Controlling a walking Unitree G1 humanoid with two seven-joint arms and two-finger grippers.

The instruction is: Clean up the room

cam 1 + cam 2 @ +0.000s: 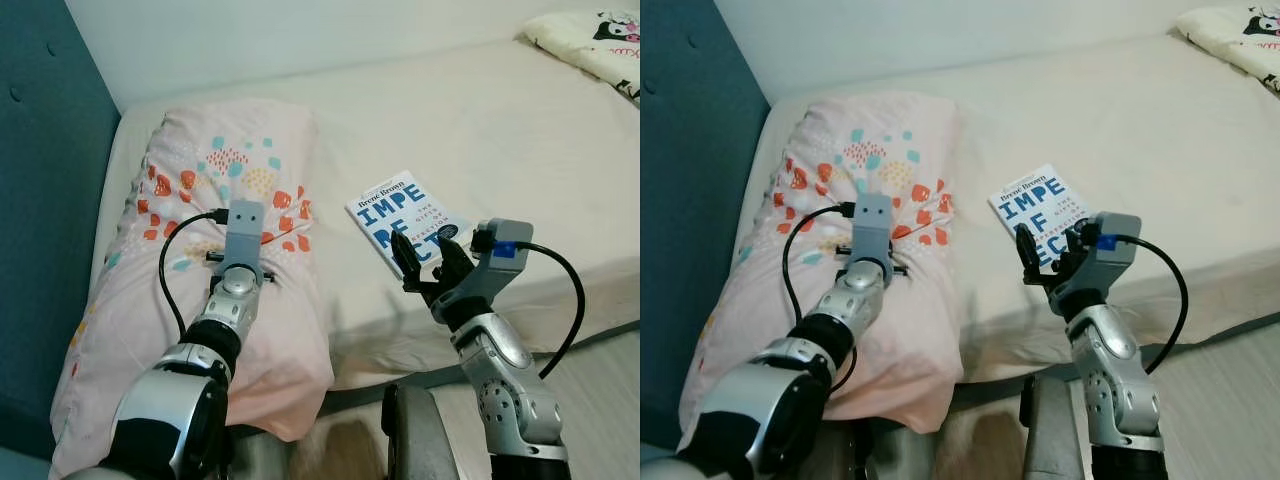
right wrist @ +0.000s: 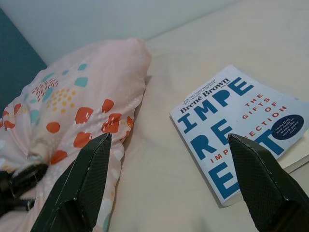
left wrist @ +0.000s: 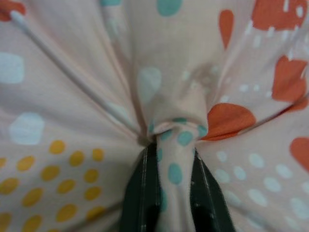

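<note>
A pink pillow [image 1: 215, 190] with orange, teal and yellow spots lies along the left side of the bed. My left gripper [image 3: 170, 159] is pressed into its middle, shut on a pinched fold of the pillowcase [image 3: 174, 140]. A white paperback book [image 1: 400, 212] with blue letters lies flat on the cream sheet to the right of the pillow. Well above the bed, short of the book, hovers my right gripper [image 1: 432, 262], open, its fingers [image 2: 87, 179] spread wide with nothing between them.
The bed [image 1: 500, 130] runs away to the right, with a cream printed cushion [image 1: 595, 40] at its far right corner. A teal padded headboard [image 1: 45, 200] rises on the left. Wooden floor [image 1: 610, 400] lies beyond the mattress's near edge.
</note>
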